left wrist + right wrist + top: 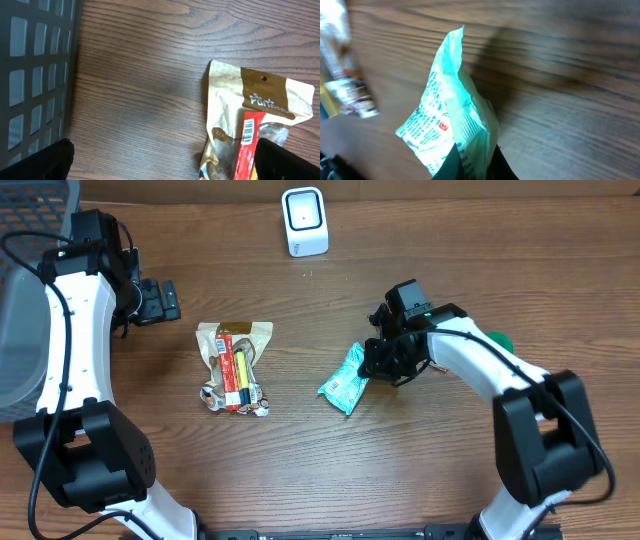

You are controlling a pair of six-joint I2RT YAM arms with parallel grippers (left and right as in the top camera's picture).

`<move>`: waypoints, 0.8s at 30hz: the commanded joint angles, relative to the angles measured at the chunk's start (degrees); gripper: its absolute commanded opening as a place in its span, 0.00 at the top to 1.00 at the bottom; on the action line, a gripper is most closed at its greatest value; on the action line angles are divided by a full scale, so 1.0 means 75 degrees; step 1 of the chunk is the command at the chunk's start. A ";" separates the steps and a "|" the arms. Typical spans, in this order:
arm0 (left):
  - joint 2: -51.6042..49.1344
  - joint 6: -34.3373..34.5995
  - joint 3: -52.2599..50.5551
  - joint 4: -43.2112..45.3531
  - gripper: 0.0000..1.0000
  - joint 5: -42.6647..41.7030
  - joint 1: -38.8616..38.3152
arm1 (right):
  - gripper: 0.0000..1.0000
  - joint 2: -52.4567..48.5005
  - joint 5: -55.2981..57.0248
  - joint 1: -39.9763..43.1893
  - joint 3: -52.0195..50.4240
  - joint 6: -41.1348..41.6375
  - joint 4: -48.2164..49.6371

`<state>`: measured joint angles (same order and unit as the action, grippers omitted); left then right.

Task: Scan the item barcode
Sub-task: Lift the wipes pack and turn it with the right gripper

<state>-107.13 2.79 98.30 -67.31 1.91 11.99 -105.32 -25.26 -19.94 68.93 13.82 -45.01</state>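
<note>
Teal packet [345,380] is being gripped at its edge by the right pincer [372,370], whose jaws are closing tightly on it, well apart from the white scanner [304,221], nearer the robot and slightly to the scanner's right. The left pincer [160,300] is hanging wide open, holding nothing, far to the scanner's left. A tan snack pouch [234,350] is lying on the wooden surface [300,470], nearer the robot than the scanner.

Soft even light; blur, perhaps motion, around teal packet [445,115].
</note>
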 commanded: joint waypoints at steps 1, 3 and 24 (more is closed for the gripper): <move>0.0143 -0.0119 0.0157 0.0012 0.00 -0.0058 -0.0052 | 0.96 0.1026 -0.0318 0.0020 0.0026 -0.0332 0.0087; 0.0143 -0.0119 0.0157 0.0012 0.00 -0.0058 -0.0052 | 0.96 0.1492 -0.0297 0.0020 0.0026 -0.0737 0.0224; 0.0143 -0.0119 0.0157 0.0012 0.00 -0.0058 -0.0052 | 0.96 0.2084 -0.0574 0.0012 -0.0003 -0.0851 0.0143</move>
<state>-107.13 2.76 98.30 -67.31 1.91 11.99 -90.50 -26.20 -19.97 68.90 7.68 -43.92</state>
